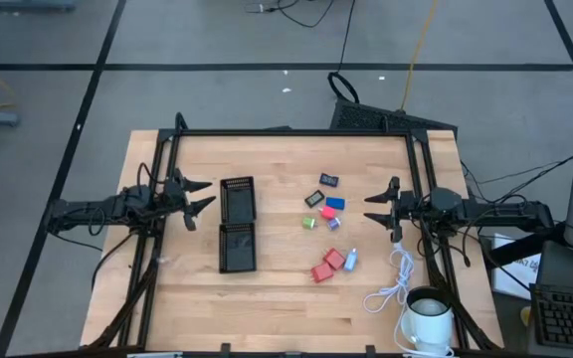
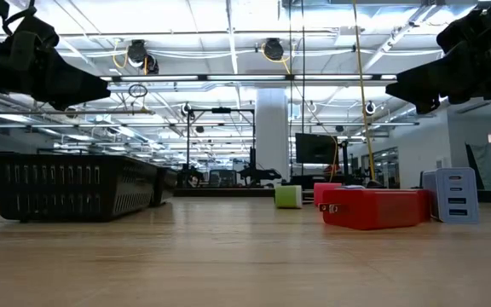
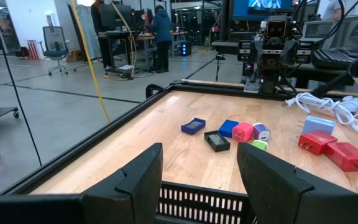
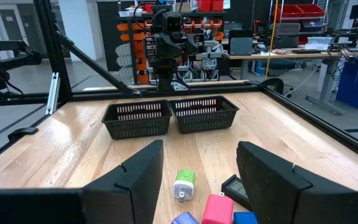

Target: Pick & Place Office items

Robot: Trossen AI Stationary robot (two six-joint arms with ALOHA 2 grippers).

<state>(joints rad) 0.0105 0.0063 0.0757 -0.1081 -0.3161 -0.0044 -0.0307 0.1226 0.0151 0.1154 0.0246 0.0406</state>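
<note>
I log the left gripper (image 1: 201,199): fingers parted, empty, touching nothing, hovering beside the black tray (image 1: 238,225). Right gripper (image 1: 377,207): fingers parted, empty, facing it across the table (image 1: 267,298). Both arms level above the wood. Office items (image 1: 325,204): small coloured blocks scattered between the tray and my right gripper. White cable (image 1: 396,283) and mug (image 1: 430,316) near the right corner.

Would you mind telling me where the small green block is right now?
In the high view, the small green block lies mid-table, right of the black mesh tray, beside the purple block and below the black block.
</note>
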